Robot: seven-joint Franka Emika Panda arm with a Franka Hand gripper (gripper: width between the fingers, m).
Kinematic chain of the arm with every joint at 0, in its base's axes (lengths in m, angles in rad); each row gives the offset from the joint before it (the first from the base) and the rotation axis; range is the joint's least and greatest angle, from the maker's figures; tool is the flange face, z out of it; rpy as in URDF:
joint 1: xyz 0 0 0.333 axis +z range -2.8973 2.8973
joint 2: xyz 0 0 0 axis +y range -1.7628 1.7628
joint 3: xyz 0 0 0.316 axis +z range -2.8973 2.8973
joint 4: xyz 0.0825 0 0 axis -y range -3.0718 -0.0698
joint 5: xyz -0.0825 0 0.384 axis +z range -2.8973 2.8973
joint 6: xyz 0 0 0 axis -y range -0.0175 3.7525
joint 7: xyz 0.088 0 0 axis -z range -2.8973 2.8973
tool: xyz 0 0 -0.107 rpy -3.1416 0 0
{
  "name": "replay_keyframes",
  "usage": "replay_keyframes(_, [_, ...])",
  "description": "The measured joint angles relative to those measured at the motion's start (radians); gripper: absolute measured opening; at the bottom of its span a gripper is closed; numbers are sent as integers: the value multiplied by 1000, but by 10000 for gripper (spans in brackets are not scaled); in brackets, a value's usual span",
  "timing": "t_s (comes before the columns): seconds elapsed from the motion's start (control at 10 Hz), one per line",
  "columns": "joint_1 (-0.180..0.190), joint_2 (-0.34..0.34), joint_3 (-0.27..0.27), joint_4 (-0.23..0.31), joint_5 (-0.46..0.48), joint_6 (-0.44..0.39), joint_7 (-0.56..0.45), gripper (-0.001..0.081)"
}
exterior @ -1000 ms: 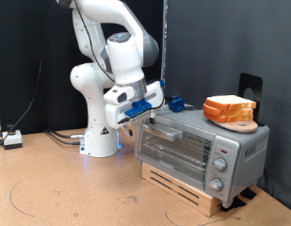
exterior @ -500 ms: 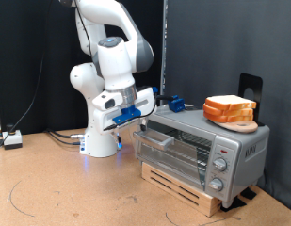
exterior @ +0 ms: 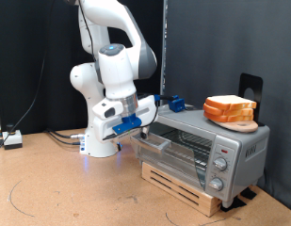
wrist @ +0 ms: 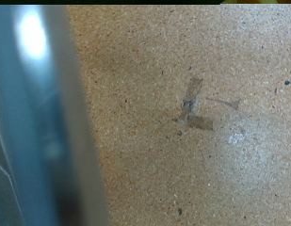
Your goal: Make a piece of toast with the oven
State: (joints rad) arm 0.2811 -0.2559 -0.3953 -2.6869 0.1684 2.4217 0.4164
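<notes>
Your bread sits in the right half of the exterior view, on top of the oven: a thick stack of slices with pale cream faces and orange-brown crusts, resting on a small round board. You cannot separate the single piece of toast from that stack here. Judge it light, soft and crumbly, easily dented; a hold across the crust edges, where it looks stiffest, seems safest.

The oven is a small silver box with a glass door, a grey bar handle and round knobs on its right panel, standing on a wooden pallet. Its door looks tilted partly open.

The gripper is at the frame's centre, right at the door handle's left end; its fingers are apart. The wrist view shows only chipboard tabletop and a blurred grey bar.
</notes>
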Motion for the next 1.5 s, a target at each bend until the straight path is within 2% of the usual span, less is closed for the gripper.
replay_keyframes(0.3, [24,47,0,20,75,37,-49,804])
replay_keyframes(0.5, [35,49,0,38,130,37,-89,804])
replay_keyframes(0.7, [37,49,0,51,140,33,-96,804])
replay_keyframes(0.8, [36,49,0,53,126,28,-90,804])
replay_keyframes(1.1, [25,80,6,53,-3,33,5,804])
replay_keyframes(1.5, [25,117,4,58,4,94,-3,804])
